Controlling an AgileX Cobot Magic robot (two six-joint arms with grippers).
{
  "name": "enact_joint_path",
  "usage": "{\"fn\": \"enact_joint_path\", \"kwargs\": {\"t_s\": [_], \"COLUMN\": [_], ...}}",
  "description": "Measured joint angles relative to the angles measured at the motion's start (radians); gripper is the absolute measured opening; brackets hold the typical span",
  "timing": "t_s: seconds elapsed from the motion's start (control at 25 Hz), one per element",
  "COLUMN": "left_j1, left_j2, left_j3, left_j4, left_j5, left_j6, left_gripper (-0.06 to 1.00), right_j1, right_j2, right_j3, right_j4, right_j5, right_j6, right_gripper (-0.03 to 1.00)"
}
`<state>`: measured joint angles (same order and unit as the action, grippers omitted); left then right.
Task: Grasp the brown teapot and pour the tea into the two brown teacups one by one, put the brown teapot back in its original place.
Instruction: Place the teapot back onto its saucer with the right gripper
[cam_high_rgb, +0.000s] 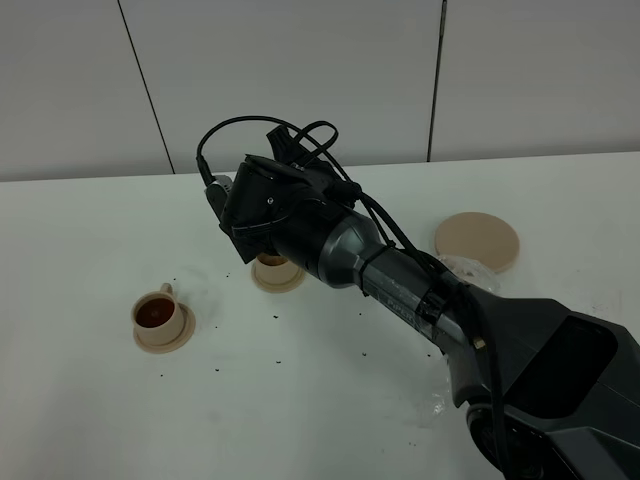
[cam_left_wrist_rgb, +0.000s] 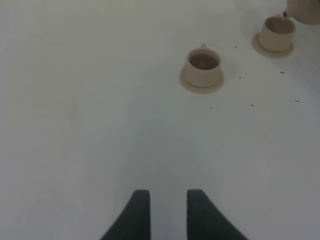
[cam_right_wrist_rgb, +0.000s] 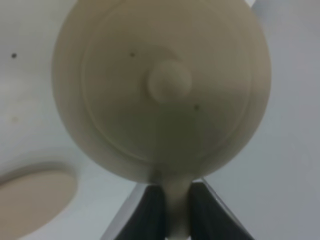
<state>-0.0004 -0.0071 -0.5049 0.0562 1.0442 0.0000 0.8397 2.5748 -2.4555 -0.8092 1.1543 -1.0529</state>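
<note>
The brown teapot (cam_right_wrist_rgb: 165, 85) fills the right wrist view, lid and knob toward the camera. My right gripper (cam_right_wrist_rgb: 175, 205) is shut on its loop handle. In the exterior high view my right arm's wrist (cam_high_rgb: 275, 205) hides the teapot and hangs over the farther teacup (cam_high_rgb: 277, 270). In the left wrist view the teapot's spout (cam_left_wrist_rgb: 300, 10) is at that teacup's (cam_left_wrist_rgb: 277, 32) rim. The nearer teacup (cam_high_rgb: 160, 318) (cam_left_wrist_rgb: 202, 67) holds dark tea on its saucer. The wide tan saucer (cam_high_rgb: 477, 243) lies bare to the right. My left gripper (cam_left_wrist_rgb: 168, 215) is open over bare table.
Small dark specks (cam_high_rgb: 275, 318) dot the white table (cam_high_rgb: 330, 400) around the cups. A pale crumpled thing (cam_high_rgb: 465, 265) lies by the wide saucer. The right arm's grey body (cam_high_rgb: 540, 360) crosses the table's right front. A tan round shape (cam_right_wrist_rgb: 30, 205) that I cannot identify shows beside the teapot.
</note>
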Motion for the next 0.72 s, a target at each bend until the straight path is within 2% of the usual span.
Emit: {"fn": "enact_joint_path", "kwargs": {"t_s": [0.32, 0.72], "left_j1": [0.0, 0.0], "left_j2": [0.0, 0.0], "left_j3": [0.0, 0.0], "left_j4": [0.0, 0.0], "left_j5": [0.0, 0.0], "left_j6": [0.0, 0.0], "left_gripper": [0.25, 0.25], "right_j1": [0.003, 0.003], "right_j2": [0.0, 0.0], "right_j3": [0.0, 0.0], "right_j4": [-0.002, -0.035], "right_j5": [-0.013, -0.046], "right_j6": [-0.064, -0.082], "right_gripper": [0.1, 0.1]}}
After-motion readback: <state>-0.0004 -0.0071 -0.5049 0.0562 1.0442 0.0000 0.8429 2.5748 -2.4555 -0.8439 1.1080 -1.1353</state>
